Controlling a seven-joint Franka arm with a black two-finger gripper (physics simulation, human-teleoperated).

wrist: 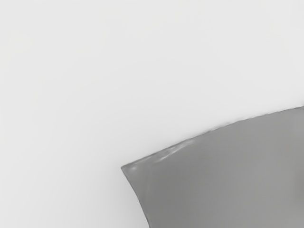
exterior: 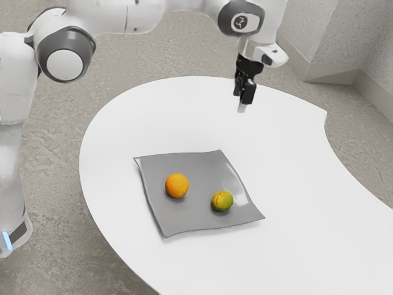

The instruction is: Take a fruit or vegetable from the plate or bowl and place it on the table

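Note:
My gripper [exterior: 244, 98] hangs in the air over the table's far part in the exterior view, well away from the fruit. A square grey plate [exterior: 199, 215] with curved edges lies on the white table [exterior: 295, 184]. On it rest an orange [exterior: 177, 185] and, toward the exterior view's right, a green-and-yellow citrus fruit [exterior: 222, 201]; the two are apart. In the wrist view, one corner of the grey plate [wrist: 228, 175] lies on the white tabletop [wrist: 95, 85].
The table's curved rim [exterior: 81, 161] runs along the exterior view's left side, between the plate and the arm's base [exterior: 12, 227]. Behind the table, a wall with a pale baseboard [exterior: 331, 72] stands at the exterior view's upper right.

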